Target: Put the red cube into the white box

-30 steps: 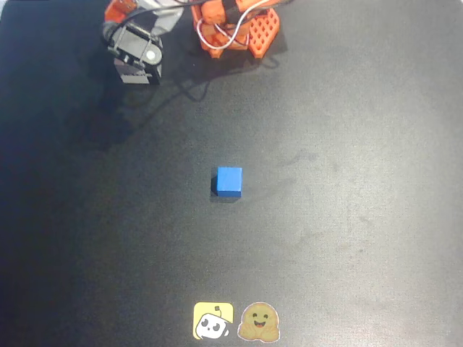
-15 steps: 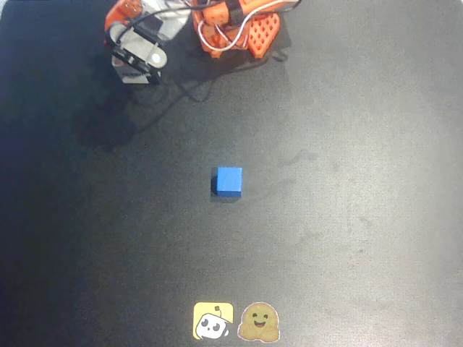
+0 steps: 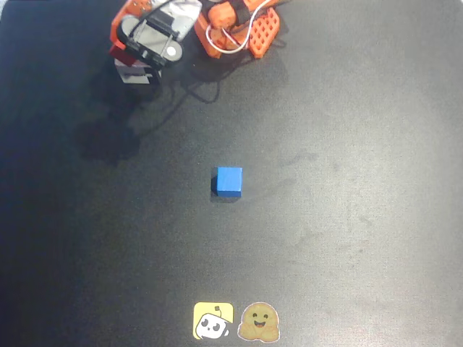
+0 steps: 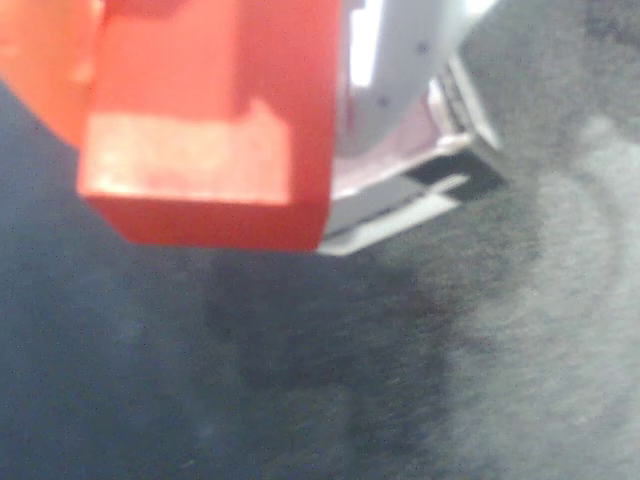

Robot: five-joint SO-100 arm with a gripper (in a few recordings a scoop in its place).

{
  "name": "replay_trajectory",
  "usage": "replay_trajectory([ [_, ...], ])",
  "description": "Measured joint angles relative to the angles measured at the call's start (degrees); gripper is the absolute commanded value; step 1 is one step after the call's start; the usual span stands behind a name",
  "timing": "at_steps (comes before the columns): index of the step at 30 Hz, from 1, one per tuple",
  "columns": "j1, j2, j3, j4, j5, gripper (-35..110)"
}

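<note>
Fingers (image 3: pixel 131 50) sit over the white box (image 3: pixel 137 74) at the bench's (image 3: pixel 347 181) top left, gripping the red cube (image 4: pixel 210 130) (blue cube (image 3: pixel 229 181) mid-bench).

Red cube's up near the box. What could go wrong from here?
In the wrist view the small matte orange-red cube sits left of the white-walled box, not clearly over its opening; releasing now could drop it on the rim or the black mat. From overhead, the gripper partly hides the box, so alignment is hard to check.
</note>
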Motion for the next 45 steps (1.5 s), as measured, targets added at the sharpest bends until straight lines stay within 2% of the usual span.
replay_trajectory([
  [11, 2.29, 0.0, 0.0, 2.29, 0.7, 1],
  [15, 3.08, 0.0, -0.09, 3.69, 1.32, 10],
  [23, 4.31, -0.97, -0.09, 3.96, 2.81, 14],
  [28, 6.24, -1.58, -0.09, 3.96, 3.08, 29],
  [31, 6.06, -2.9, -0.09, 3.96, 2.99, 30],
  [34, 6.42, -1.85, -0.09, 3.96, 3.25, 25],
  [36, 6.86, -0.62, -0.09, 3.96, 3.25, 5],
  [37, 7.65, -0.35, -0.09, 3.96, 3.08, 0],
  [40, 9.58, 0.18, 0.44, 3.34, 2.37, 0],
  [45, 5.54, 0.35, 0.62, -1.05, 1.49, 0],
])
